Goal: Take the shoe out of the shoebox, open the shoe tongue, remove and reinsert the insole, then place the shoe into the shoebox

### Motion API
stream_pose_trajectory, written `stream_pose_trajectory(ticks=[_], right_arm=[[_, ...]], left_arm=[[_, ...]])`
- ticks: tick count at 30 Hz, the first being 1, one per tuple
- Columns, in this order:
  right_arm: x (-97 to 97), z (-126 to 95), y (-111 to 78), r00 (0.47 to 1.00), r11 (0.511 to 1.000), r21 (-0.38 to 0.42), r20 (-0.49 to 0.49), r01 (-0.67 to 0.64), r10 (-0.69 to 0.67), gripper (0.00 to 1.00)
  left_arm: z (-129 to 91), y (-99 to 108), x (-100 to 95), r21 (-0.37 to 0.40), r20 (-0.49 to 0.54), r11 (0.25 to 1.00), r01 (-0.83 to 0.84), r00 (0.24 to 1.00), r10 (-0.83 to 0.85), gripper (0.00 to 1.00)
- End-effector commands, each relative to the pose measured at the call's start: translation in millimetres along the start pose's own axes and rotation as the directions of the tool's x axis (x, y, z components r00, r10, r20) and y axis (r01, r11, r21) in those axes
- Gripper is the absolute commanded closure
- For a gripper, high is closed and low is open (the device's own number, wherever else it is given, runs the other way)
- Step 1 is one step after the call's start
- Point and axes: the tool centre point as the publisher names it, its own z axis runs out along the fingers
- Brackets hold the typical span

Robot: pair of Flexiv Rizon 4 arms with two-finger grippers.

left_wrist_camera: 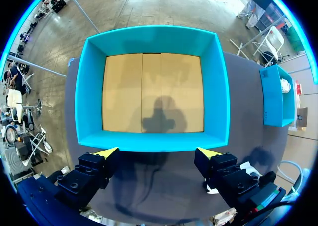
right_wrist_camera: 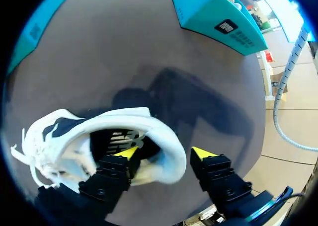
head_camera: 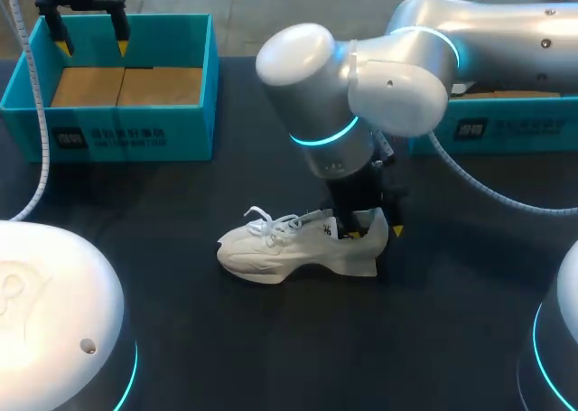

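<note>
"Where is the sneaker?"

"The white sneaker is out of the shoebox. It lies in the middle of the table, toe to the left and heel to the right."

"What about the right claw?"

"The right claw is at the heel. One finger is down inside the shoe and the other is outside, behind the heel. The claw is wide. I think the outside finger is not touching, so it holds nothing."

"And the left claw?"

"The left claw hangs over the shoebox at the far left. It is wide too and holds nothing."

"Which step is this?"

"I think it is the insole step. Next, the right claw needs to pinch the back edge of the insole, not the heel wall. Then it should lift slowly so the shoe does not come up too. The left claw could come over and hold the shoe down."
</note>
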Motion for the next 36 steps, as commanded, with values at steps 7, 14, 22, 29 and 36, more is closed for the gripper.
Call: stream_pose_trajectory(ticks=[7,14,22,29,36], right_arm=[[-23.7,-43.3,-5.4,0.971,0.980,-0.077,-0.141,0.185,-0.194,0.00],[-30.4,-77.5,-9.9,0.818,0.820,-0.285,-0.163,0.496,-0.551,0.00],[-36.3,-96.4,-27.5,0.352,0.412,-0.551,-0.217,0.726,-0.911,0.00],[-36.3,-96.4,-27.5,0.352,0.412,-0.551,-0.217,0.726,-0.911,0.00],[-36.3,-96.4,-27.5,0.352,0.412,-0.551,-0.217,0.726,-0.911,0.00]], left_arm=[[0.0,0.0,0.0,0.000,0.000,1.000,0.000,1.000,0.000,0.00],[0.0,0.0,0.0,0.000,0.000,1.000,0.000,1.000,0.000,0.00],[0.0,0.0,0.0,0.000,0.000,1.000,0.000,1.000,0.000,0.00],[0.0,0.0,0.0,0.000,0.000,1.000,0.000,1.000,0.000,0.00],[0.0,0.0,0.0,0.000,0.000,1.000,0.000,1.000,0.000,0.00]])
